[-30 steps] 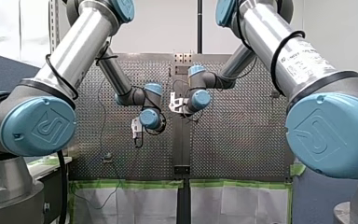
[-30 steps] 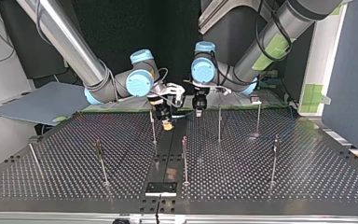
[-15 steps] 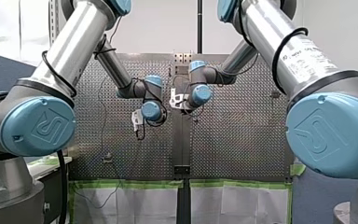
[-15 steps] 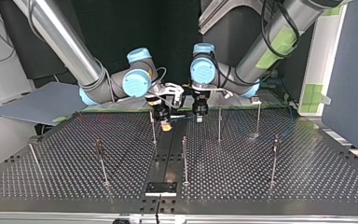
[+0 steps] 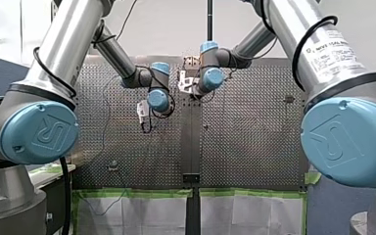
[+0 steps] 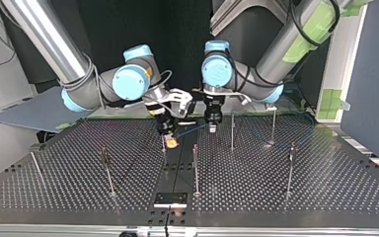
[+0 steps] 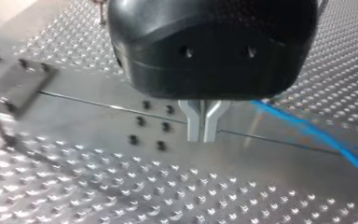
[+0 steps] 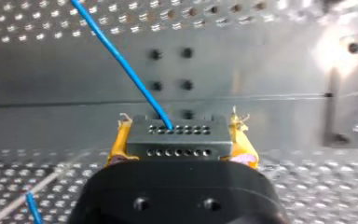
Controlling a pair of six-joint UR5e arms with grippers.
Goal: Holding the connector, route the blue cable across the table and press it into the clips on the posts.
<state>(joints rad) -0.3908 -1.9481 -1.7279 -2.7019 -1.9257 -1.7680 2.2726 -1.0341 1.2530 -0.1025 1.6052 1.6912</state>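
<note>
Connector (image 8: 177,136) moved toward post (image 6: 164,149), right jaws gripping.

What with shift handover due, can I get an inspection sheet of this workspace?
Surface: perforated table, metal strip down its middle.
Job's things: connector held in right gripper; posts upright; clips too small to judge.
Clutter: nothing seen.
Grippers: right gripper's yellow-padded fingers shut on connector; left gripper fingers shut, nothing visible between tips.
Cables: blue cable leaves connector, runs past left gripper.
Surroundings: green tape along table edge.

Seven posts (image 6: 195,168), one blue cable (image 8: 121,58), one connector (image 8: 177,137)
</note>
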